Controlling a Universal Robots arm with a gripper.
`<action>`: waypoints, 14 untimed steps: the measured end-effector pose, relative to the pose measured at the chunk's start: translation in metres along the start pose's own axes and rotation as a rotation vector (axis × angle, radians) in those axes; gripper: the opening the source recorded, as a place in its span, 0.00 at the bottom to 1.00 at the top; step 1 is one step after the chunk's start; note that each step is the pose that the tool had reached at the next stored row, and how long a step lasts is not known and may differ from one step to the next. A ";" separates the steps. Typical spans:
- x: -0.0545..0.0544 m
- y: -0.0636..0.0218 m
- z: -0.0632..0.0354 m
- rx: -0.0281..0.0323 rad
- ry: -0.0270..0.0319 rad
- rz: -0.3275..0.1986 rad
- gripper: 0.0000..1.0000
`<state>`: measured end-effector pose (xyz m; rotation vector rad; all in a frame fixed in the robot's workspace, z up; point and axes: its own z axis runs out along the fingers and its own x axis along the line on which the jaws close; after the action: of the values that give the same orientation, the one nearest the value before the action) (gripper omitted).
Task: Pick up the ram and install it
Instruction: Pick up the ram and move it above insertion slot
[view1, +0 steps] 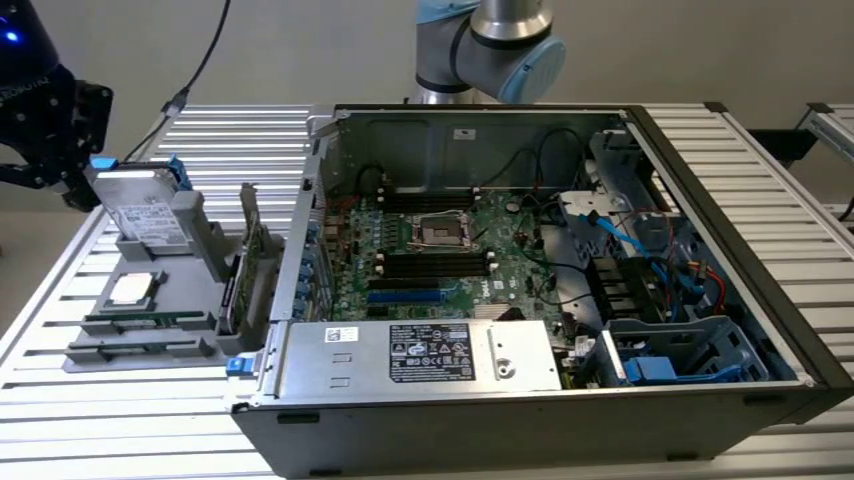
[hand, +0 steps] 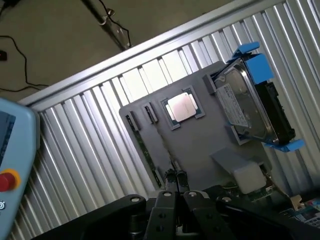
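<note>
**Tool state.** The gripper (hand: 174, 175) is fully closed. Its two narrow fingertips meet, and nothing is held between them. In the wrist view the tips line up with one end of the grooves in the gray fixture tray (hand: 200, 150), and they appear to hang clear of it.

**Location of the ram.** The ram (hand: 145, 150) sits in the tray, not yet lifted. It stands on its long edge in a narrow groove, which probably serves to leave the upper edge exposed for a thin pinch grip. A second groove runs alongside, but the view is too oblique to tell whether it carries another stick. In the exterior view the ram (view1: 150, 321) shows as a green strip just in front of the processor (view1: 130, 289).

**Other parts on the tray.** The hard drive (view1: 144, 215) stands upright in its blue-clipped carrier. The expansion card (view1: 248, 262) stands on edge at the side nearest the computer case (view1: 534, 420). Each part has its own seat, so none touches the ram.

**Destination.** The case lies on its side on the slatted table (view1: 80, 420) with the cover off. This turns the motherboard (view1: 494, 250) upward, so the black memory slots (view1: 420, 263) can be reached from above. The tray sits just beside the case, at the exterior view's left.
</note>
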<state>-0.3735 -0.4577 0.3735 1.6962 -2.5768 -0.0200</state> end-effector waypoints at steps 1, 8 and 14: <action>0.000 0.0001 0.0000 0.0007 0.0007 -0.018 0.10; 0.000 0.0008 0.0000 0.0059 0.0061 -0.146 0.10; 0.001 0.0016 0.0001 0.0103 0.0106 -0.255 0.10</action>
<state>-0.3752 -0.4577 0.3734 2.0095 -2.3393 -0.0087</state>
